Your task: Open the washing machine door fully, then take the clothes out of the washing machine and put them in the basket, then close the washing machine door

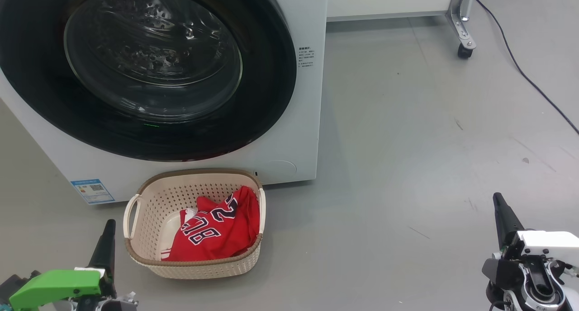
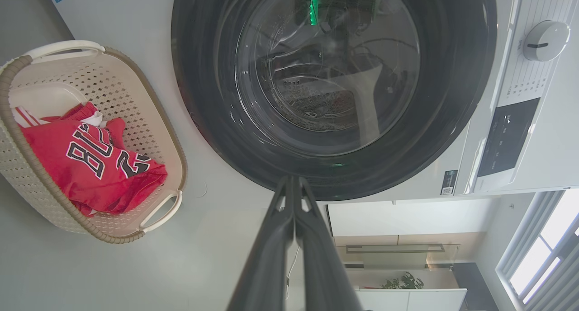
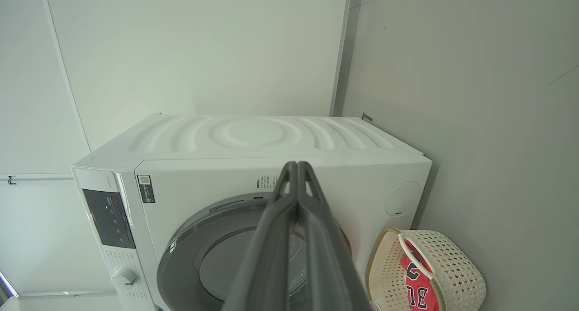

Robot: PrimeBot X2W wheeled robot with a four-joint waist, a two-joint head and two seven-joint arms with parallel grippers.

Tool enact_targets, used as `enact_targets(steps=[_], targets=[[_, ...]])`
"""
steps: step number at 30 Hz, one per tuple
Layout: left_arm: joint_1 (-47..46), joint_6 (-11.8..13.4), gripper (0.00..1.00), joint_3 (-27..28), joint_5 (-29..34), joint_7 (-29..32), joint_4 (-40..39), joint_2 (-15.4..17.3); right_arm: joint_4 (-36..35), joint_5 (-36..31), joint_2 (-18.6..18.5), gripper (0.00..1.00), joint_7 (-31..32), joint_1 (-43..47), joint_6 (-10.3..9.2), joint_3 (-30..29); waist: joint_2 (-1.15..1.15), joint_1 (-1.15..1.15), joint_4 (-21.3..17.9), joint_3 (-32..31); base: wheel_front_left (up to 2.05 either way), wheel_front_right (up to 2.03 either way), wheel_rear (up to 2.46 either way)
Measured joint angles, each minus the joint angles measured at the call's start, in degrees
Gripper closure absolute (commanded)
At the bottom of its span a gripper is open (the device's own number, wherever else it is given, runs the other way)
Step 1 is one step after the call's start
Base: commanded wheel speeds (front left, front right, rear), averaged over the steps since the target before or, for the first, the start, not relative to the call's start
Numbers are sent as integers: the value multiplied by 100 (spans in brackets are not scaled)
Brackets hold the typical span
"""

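On grey floor (image 1: 407, 143) the basket (image 1: 203, 266) holds the clothes (image 1: 221, 232) — left end effector (image 1: 110, 227) and right end effector (image 1: 499, 202) both pressed together.

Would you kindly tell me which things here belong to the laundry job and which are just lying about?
Job: big white front-loading washing machine; its round black-rimmed glass door, closed; small cream perforated plastic basket; bright red numbered jersey inside it.
Lying about: thin black cable; metal frame leg with black caster.
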Motion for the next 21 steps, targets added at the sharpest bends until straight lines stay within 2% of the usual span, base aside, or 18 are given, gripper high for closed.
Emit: enact_targets(steps=[21], targets=[[-5,-43,100,11,1,1,44,-1,26,0,2,100,7,-5,11,-15,0,0,0,-2,0,0,0]])
